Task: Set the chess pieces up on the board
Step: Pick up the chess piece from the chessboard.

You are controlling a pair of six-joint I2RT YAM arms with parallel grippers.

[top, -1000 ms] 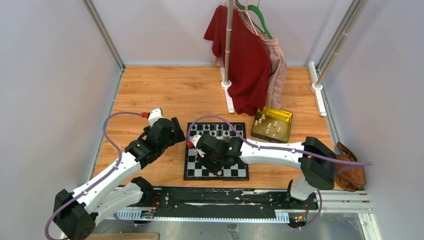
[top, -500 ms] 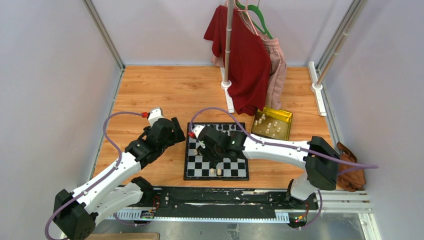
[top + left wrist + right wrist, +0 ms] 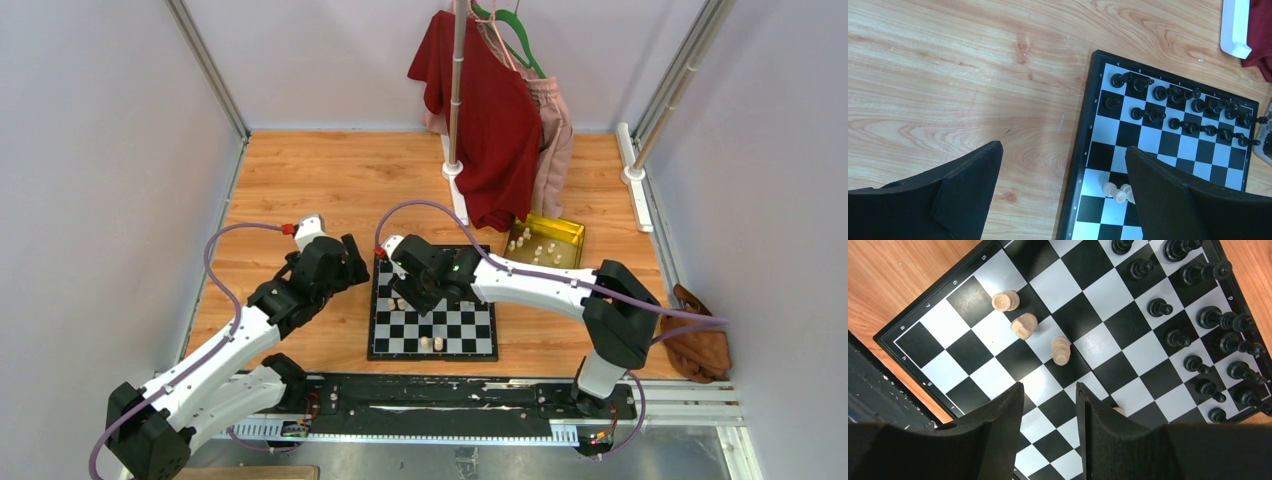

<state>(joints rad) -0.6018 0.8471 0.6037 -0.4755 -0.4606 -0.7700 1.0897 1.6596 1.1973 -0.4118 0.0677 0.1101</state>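
Note:
The checkered board (image 3: 385,345) lies in the middle of the wooden table. Black chessmen (image 3: 1173,107) fill its two far rows. My right gripper (image 3: 408,293) hovers over the board's left part, open by a narrow gap and empty (image 3: 1048,390). Three cream pieces (image 3: 1024,325) stand loosely ahead of its fingers, and another (image 3: 1119,411) peeks from behind the right finger. Two cream pieces (image 3: 431,343) stand at the near edge. My left gripper (image 3: 352,262) is wide open and empty (image 3: 1063,150) over the table at the board's left border, with cream pieces (image 3: 1118,192) near its right finger.
A shiny gold tin (image 3: 570,235) holding several cream pieces sits at the board's far right corner. A clothes stand (image 3: 457,90) with red and pink garments rises behind the board. A brown object (image 3: 700,345) lies at the right edge.
My right gripper has moved from the board's near edge towards its far left, leaving two cream pieces in view at the near edge. The left arm has stayed still.

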